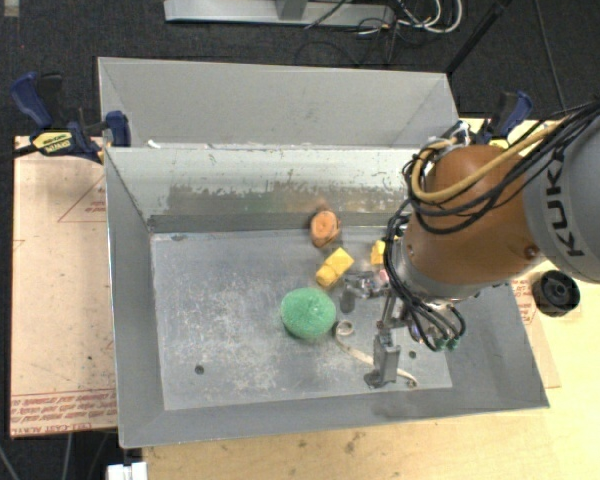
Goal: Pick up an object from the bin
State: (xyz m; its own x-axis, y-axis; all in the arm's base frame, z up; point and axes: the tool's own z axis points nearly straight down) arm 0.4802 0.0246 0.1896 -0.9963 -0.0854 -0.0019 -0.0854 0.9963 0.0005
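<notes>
Reaching in from the right, the arm [480, 228] hangs its end effector [384, 356] low over the floor of the grey bin [230, 368], toward the front right. Whether the end effector is spread or pressed together cannot be told, and nothing can be seen pinched in it. A round green ball [308, 314] lies just to its left. A yellow block [333, 267] sits behind the ball. An orange lump [324, 227] rests by the back wall.
</notes>
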